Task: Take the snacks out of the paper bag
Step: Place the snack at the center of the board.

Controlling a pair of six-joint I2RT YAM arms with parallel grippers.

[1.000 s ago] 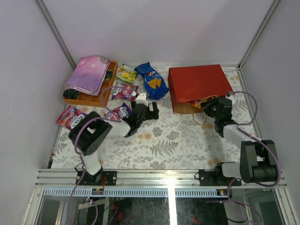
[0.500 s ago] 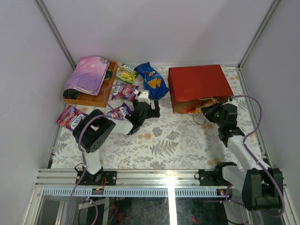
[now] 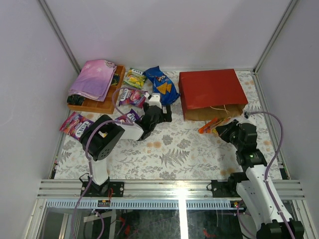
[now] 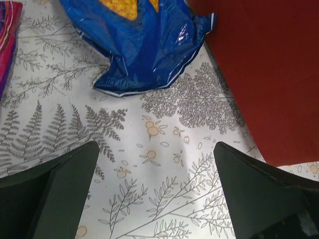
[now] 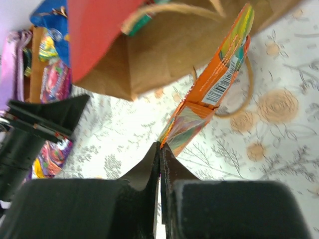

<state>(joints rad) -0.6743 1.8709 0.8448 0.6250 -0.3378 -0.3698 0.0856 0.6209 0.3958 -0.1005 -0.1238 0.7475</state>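
The red paper bag (image 3: 212, 92) lies on its side at the back right, its brown mouth (image 5: 169, 50) facing me. My right gripper (image 3: 223, 130) is shut on an orange candy packet (image 5: 209, 94) and holds it just outside the bag's mouth (image 3: 210, 124). A teal packet edge (image 5: 142, 22) shows inside the bag. My left gripper (image 3: 162, 113) is open and empty, low over the tablecloth between the dark-blue chip bag (image 4: 144, 45) and the red bag (image 4: 269, 69). Purple and green-yellow packets (image 3: 133, 79) lie by the chip bag (image 3: 160, 85).
A wooden tray (image 3: 102, 102) with a folded pink-purple cloth (image 3: 93, 78) stands at the back left. More packets (image 3: 75, 124) lie at the left edge. The bag's twisted handle (image 5: 239, 99) loops on the cloth near the orange packet.
My right gripper has drawn back from the bag's mouth toward me, pulling the orange packet out. My left gripper has edged slightly toward the back right.
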